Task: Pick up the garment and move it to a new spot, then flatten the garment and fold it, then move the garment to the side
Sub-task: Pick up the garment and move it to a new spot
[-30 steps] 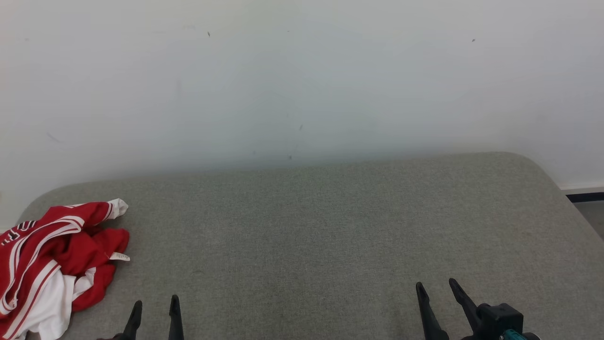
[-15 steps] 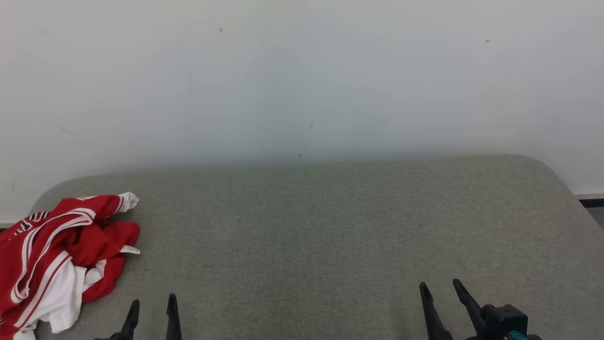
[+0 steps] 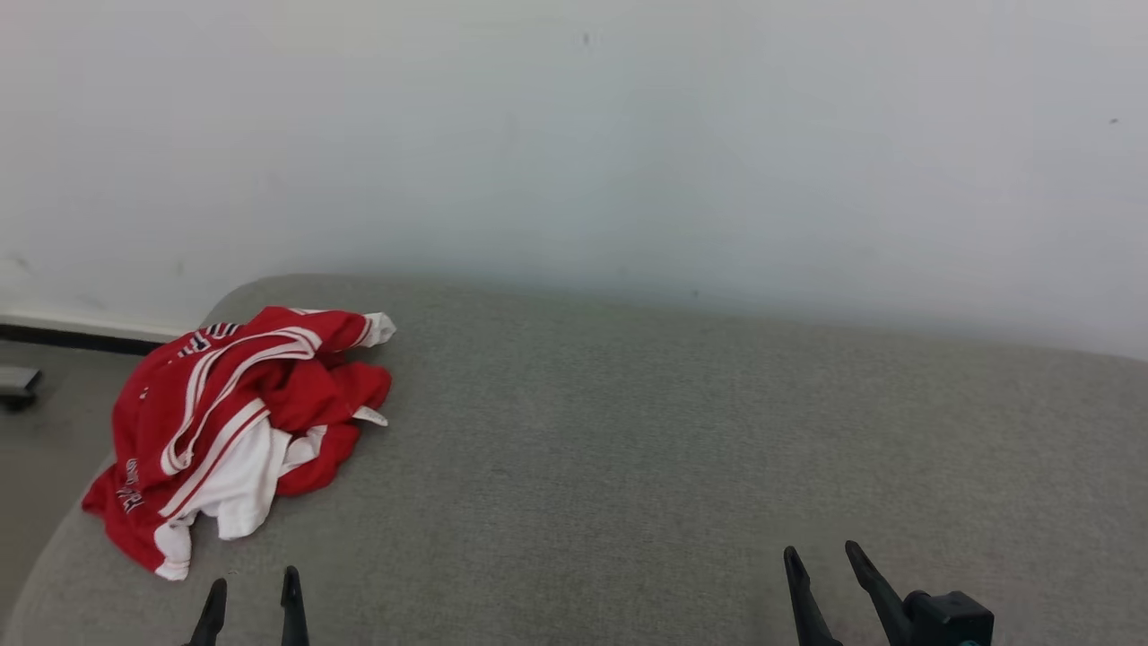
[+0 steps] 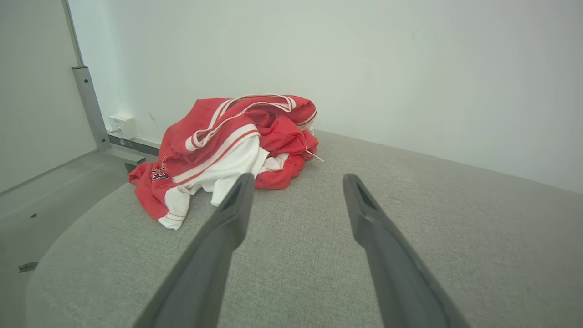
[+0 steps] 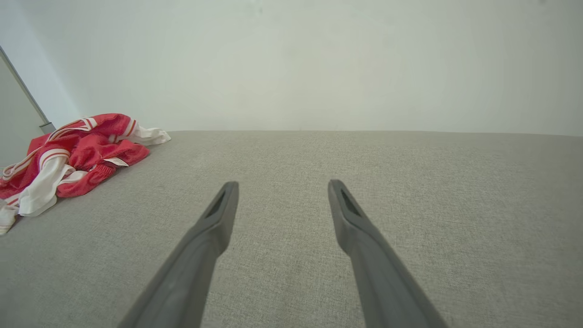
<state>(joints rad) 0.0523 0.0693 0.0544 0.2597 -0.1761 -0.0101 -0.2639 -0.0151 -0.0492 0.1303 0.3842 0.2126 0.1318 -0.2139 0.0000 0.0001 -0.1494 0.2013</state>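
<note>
The garment (image 3: 235, 422) is a crumpled red and white jersey heaped at the far left end of a grey padded surface (image 3: 628, 449). It also lies ahead and left in the left wrist view (image 4: 232, 141) and at the left edge in the right wrist view (image 5: 73, 159). My left gripper (image 3: 252, 583) is open near the front edge, just short of the garment, nothing between its fingers. At the lower right, far from the cloth, my right gripper (image 3: 821, 561) also stands open and empty.
A white wall (image 3: 574, 135) runs behind the padded surface. Off the surface's left end I see the floor (image 3: 45, 422), a grey metal post (image 4: 89, 109) and a small white box (image 4: 122, 125) on the wall. Bare grey surface stretches right of the garment.
The head camera has turned left, so the garment now sits further into the picture and the left floor shows. The garment itself and both open grippers look unmoved.
</note>
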